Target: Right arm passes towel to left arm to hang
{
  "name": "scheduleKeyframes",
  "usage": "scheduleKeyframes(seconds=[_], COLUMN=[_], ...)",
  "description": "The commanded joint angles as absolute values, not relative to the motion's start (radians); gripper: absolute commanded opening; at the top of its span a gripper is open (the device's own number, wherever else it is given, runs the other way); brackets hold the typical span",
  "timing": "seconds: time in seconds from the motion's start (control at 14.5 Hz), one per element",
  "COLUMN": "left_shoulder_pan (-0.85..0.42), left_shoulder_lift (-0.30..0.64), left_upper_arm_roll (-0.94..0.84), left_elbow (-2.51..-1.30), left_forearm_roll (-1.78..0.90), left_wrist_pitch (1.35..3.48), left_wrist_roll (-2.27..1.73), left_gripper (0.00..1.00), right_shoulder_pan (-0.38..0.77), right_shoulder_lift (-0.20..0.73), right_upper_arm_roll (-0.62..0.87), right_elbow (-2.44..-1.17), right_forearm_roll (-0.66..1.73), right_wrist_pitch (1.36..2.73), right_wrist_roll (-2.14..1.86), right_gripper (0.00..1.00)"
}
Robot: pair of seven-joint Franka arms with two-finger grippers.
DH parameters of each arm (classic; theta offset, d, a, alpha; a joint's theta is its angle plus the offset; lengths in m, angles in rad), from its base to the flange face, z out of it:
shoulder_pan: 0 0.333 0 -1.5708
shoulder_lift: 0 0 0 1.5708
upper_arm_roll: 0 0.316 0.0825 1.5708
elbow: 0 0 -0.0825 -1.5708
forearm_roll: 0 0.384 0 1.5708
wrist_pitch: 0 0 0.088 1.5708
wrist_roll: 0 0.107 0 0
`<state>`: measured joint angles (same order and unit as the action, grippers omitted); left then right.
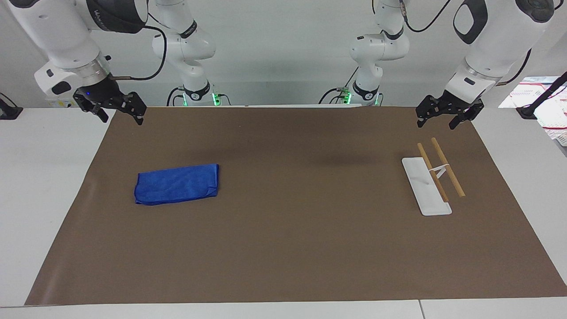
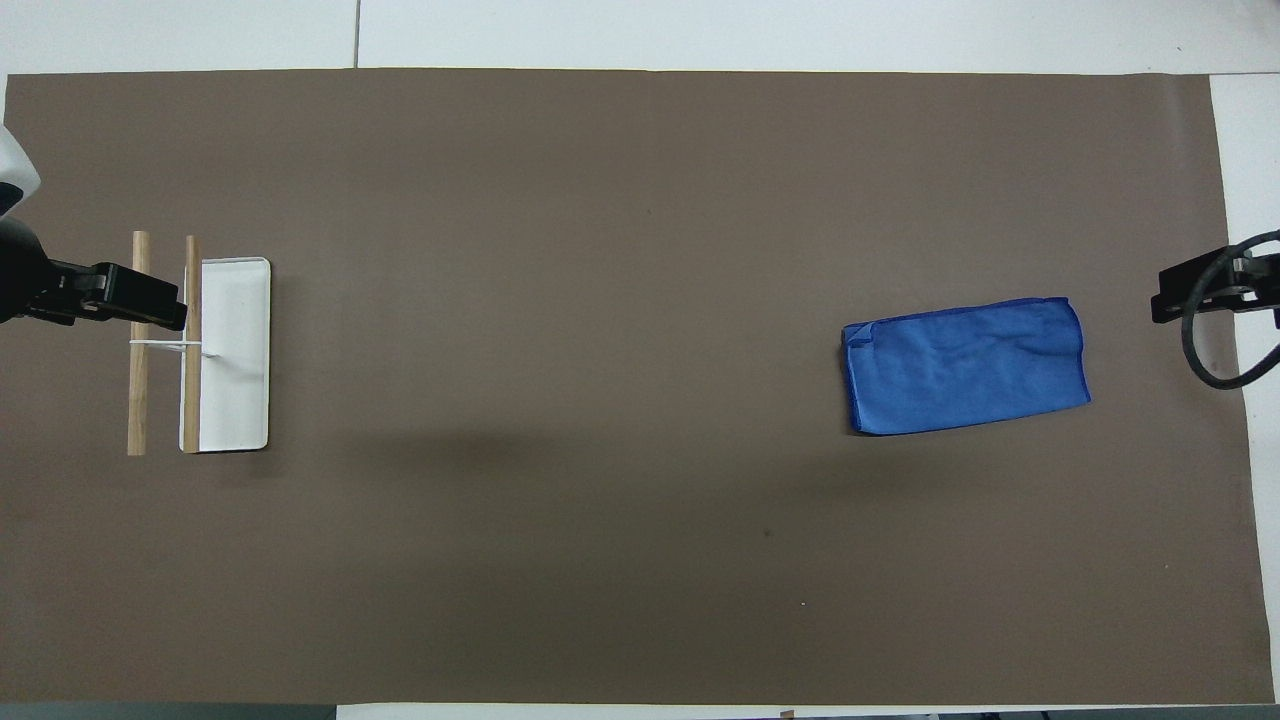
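The blue towel (image 1: 177, 184) lies folded and flat on the brown mat, toward the right arm's end of the table; it also shows in the overhead view (image 2: 965, 365). My right gripper (image 1: 122, 118), with its blue light, hangs open and empty over the mat's edge at that end, apart from the towel. A small rack (image 1: 434, 177) with a white base and two wooden rods stands toward the left arm's end (image 2: 190, 345). My left gripper (image 1: 436, 125) hangs open and empty above the mat edge, close to the rack and clear of it.
The brown mat (image 1: 288, 248) covers most of the white table. Two small white arms with green lights (image 1: 195, 48) (image 1: 374, 53) stand at the robots' edge. Papers (image 1: 547, 104) and a black stand lie off the mat at the left arm's end.
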<state>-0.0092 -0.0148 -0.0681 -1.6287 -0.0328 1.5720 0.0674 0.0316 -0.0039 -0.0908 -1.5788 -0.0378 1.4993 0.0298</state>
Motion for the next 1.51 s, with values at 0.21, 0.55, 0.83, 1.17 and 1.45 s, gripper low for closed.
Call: scheduleKeyframes(seconds=[0.21,0.55,0.83,1.17,1.45], left_shoulder_pan=[-0.008,-0.008,-0.008,-0.008,-0.008], left_shoulder_lift=[-0.023,-0.023,-0.023,-0.021,-0.023], left_upper_arm_roll=[-0.069,-0.069,-0.069,-0.069,-0.069], left_elbow=[-1.64,-1.638,-1.638,-1.64,-1.64], left_forearm_roll=[-0.015,-0.015,-0.015,-0.015,-0.015], left_wrist_pitch=[1.583,1.582,1.582,1.582,1.582], left_wrist_roll=[0.077,0.077,0.077,0.077,0.077], left_gripper=[1.0,1.0,1.0,1.0,1.0], right_shoulder_pan=[0.022,0.02,0.031,0.041,0.042], right_shoulder_lift=[-0.026,-0.026,-0.043,-0.075,-0.002], right_upper_arm_roll=[-0.084,-0.084,-0.084,-0.068,-0.064], right_elbow=[-1.605,-1.606,-1.65,-1.883,-2.046], right_forearm_roll=[-0.043,-0.034,-0.035,-0.037,-0.032], right_wrist_pitch=[1.511,1.511,1.537,1.856,2.107], right_wrist_roll=[0.015,0.023,0.058,0.074,-0.003], right_gripper=[1.0,1.0,1.0,1.0,1.0])
